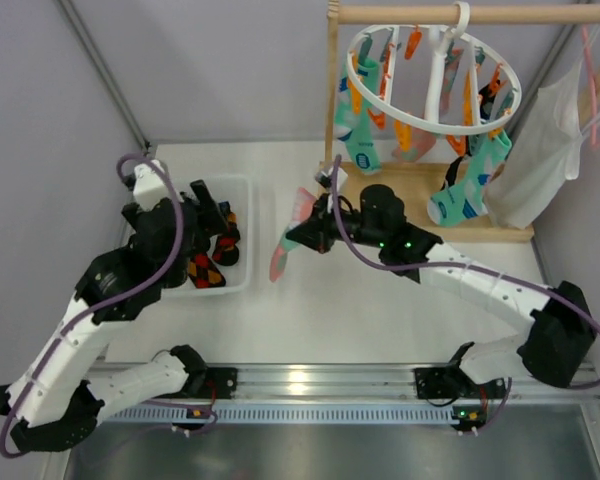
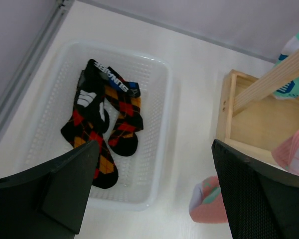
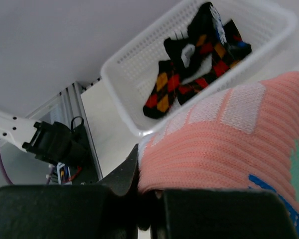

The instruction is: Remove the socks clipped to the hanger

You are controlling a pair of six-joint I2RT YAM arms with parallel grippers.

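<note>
The white round hanger (image 1: pixel 435 125) hangs by its hook from a wooden rail at the top right, with orange and teal clips. Several socks stay clipped to it: teal ones (image 1: pixel 358 140) (image 1: pixel 465 195), a salmon one (image 1: pixel 417 143) and a black one (image 1: pixel 492 100). My right gripper (image 1: pixel 305 235) is shut on a pink-salmon sock (image 1: pixel 285 250) (image 3: pixel 224 144) and holds it above the table, right of the basket. That sock's toe shows in the left wrist view (image 2: pixel 207 201). My left gripper (image 1: pixel 208 205) (image 2: pixel 154 194) is open and empty over the basket.
A white plastic basket (image 1: pixel 242 190) (image 2: pixel 159 74) (image 3: pixel 124 74) at the left holds red-orange-black argyle socks (image 1: pixel 205 268) (image 2: pixel 102 129). The wooden stand base (image 1: pixel 430 185) sits under the hanger. A pink hanger with a white garment (image 1: pixel 540 150) hangs at far right.
</note>
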